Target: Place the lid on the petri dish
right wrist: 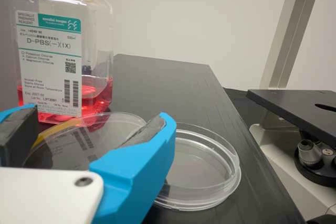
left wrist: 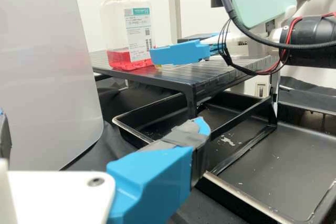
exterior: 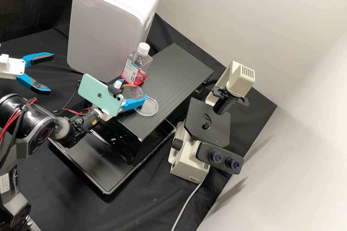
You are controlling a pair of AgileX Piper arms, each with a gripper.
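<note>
**Robot body, as seen from the high camera.**
Dark grey right arm [exterior: 34, 130]; white left gripper [exterior: 50, 72] with bright blue fingers [exterior: 36, 57]. Red wires [exterior: 11, 119] cross the arm's cylindrical joint, and a mint-green phone [exterior: 101, 95] is mounted at the wrist.

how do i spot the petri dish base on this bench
Find the black ribbed shelf beside the white box. At its near end lies the petri dish: shallow, clear, round, resting flat, unlike the lid gripped in blue fingers beside it.

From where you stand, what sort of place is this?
Probably a biology lab: a microscope, a bottle of pink liquid, and a clear petri dish whose lid the right tool holds.
</note>
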